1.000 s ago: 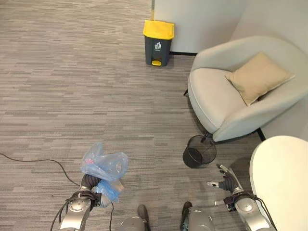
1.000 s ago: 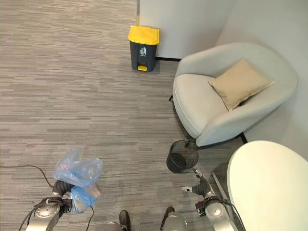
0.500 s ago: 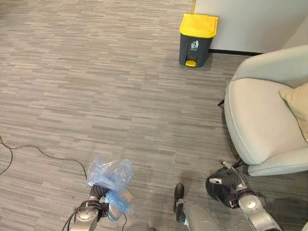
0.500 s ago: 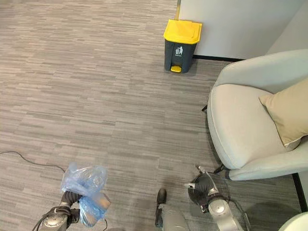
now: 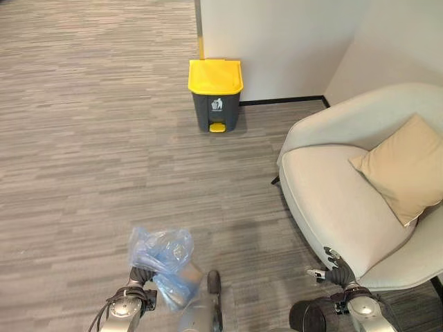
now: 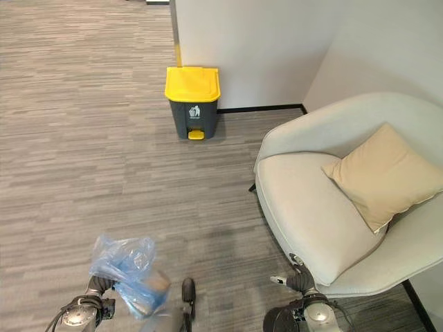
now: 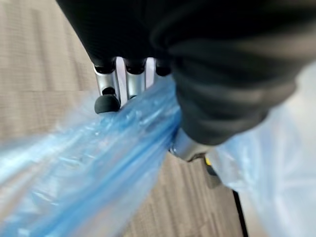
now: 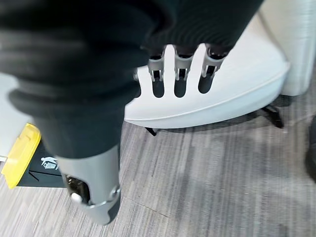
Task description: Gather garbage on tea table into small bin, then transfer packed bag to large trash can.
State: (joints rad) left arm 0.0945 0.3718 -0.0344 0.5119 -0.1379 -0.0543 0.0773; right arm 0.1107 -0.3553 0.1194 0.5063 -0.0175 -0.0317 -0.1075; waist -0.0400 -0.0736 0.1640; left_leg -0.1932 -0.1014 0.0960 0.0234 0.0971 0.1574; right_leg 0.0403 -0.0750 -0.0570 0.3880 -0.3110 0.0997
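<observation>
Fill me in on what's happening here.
The left robot hand is shut on a packed blue plastic bag, carried above the carpet. The large trash can with the yellow lid, closed, stands ahead against the wall. The right robot hand hangs open and empty beside the armchair, which holds a tan cushion.

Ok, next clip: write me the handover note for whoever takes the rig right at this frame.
Left robot hand: shut on the blue plastic bag, gripped at its neck, the packed bag hanging low at the robot's left side above the carpet.
Right robot hand: open, holding nothing, beside the front edge of the armchair.
Large trash can: grey with a yellow lid, closed, standing against the wall ahead and a little to the right of the bag.
Small bin: black mesh, on the floor by the right robot hand.
Done: bag packed and lifted out.
Left: walk to the large trash can, open its lid, drop the bag in.
</observation>
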